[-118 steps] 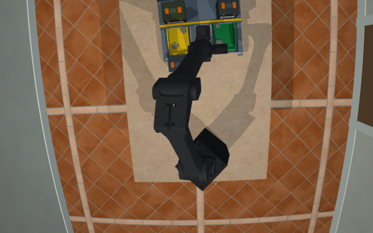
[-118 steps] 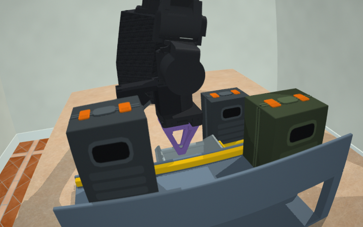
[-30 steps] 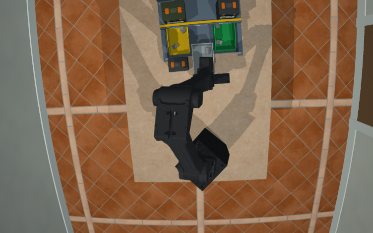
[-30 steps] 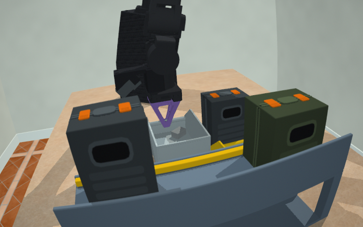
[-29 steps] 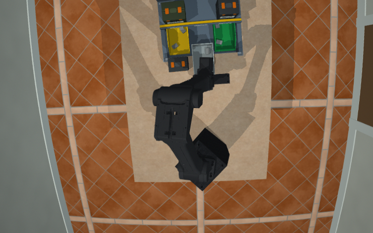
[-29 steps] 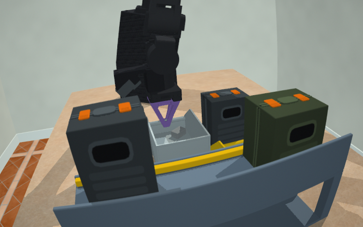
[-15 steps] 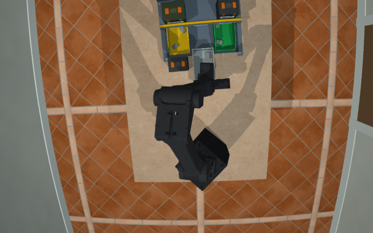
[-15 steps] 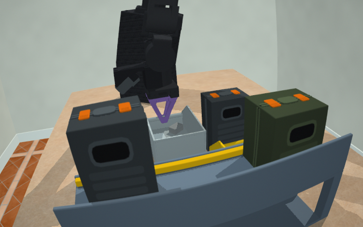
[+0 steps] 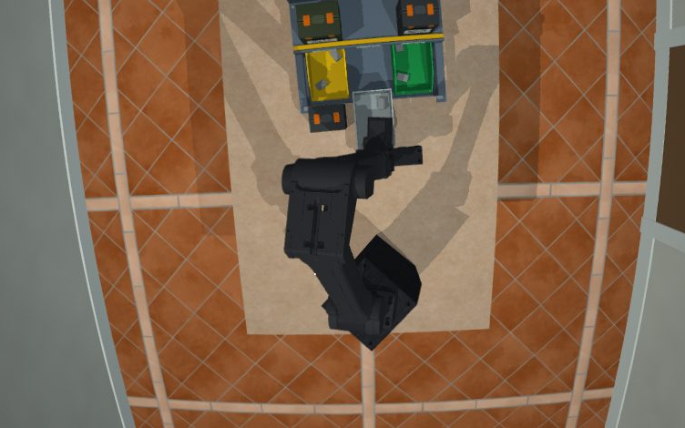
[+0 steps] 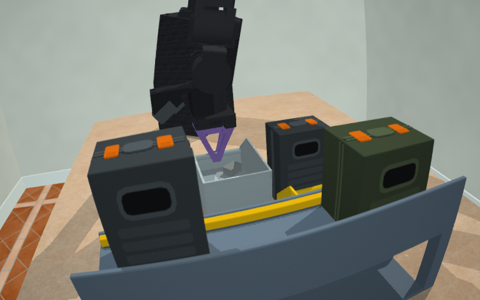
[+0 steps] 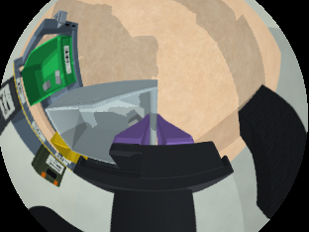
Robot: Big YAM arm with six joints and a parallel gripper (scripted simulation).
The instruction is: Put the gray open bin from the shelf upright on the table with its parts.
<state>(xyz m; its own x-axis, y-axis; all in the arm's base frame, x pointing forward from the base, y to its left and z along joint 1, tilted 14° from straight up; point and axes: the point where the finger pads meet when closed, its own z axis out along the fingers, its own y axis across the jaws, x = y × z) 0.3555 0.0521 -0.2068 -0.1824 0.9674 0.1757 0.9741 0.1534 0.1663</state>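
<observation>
The gray open bin is upright just in front of the shelf, between the yellow bin and the green bin and mostly out over the table. Its underside is hidden. A dark part lies inside it. My gripper, with purple fingers, points down and is shut on the bin's wall nearest the arm. In the overhead view the wrist covers the fingers and the bin's near half.
A yellow bin and a green bin sit on the lower shelf in front of a yellow rail. A dark case and an olive case stand on top. Another dark case stands on the table left of the bin.
</observation>
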